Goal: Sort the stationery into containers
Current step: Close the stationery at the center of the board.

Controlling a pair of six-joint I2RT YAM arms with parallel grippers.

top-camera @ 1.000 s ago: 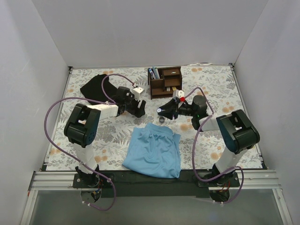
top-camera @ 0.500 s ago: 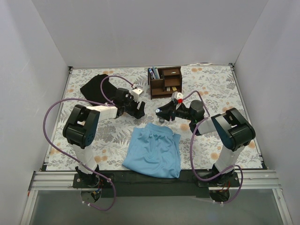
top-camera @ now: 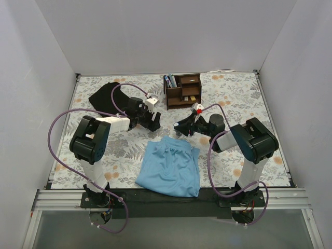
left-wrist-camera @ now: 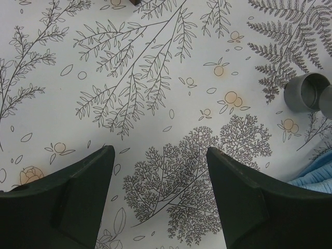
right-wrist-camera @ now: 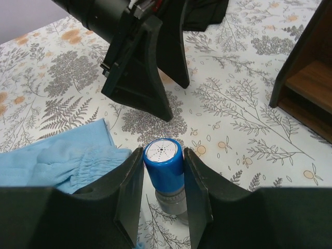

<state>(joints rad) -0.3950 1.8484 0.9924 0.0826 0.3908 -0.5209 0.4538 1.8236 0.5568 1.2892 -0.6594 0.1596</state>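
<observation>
My right gripper (right-wrist-camera: 164, 155) is shut on the blue-capped cylinder (right-wrist-camera: 164, 161), its fingers pressed on both sides of the blue cap. The cylinder is held in the air just above a grey cup that (right-wrist-camera: 172, 199) stands upright on the table. In the top view the right gripper (top-camera: 178, 127) is low, just in front of the dark brown wooden organizer (top-camera: 182, 91), which holds pens and tan blocks. My left gripper (left-wrist-camera: 161, 155) (top-camera: 153, 122) is open and empty over the patterned table, left of the right gripper. A grey ring-shaped piece (left-wrist-camera: 306, 92) shows at the right edge of the left wrist view.
The light blue cloth (top-camera: 170, 166) lies in front of both grippers, its edge near the cylinder (right-wrist-camera: 62, 155). A black cloth (top-camera: 106, 95) lies at the back left. The left gripper's fingers (right-wrist-camera: 140, 72) stand just beyond the cylinder. The organizer's corner (right-wrist-camera: 311, 78) is on the right.
My right gripper has moved down and slightly toward me, over the spot where the small dark item lay, and the right elbow has folded inward. The left arm has not moved.
</observation>
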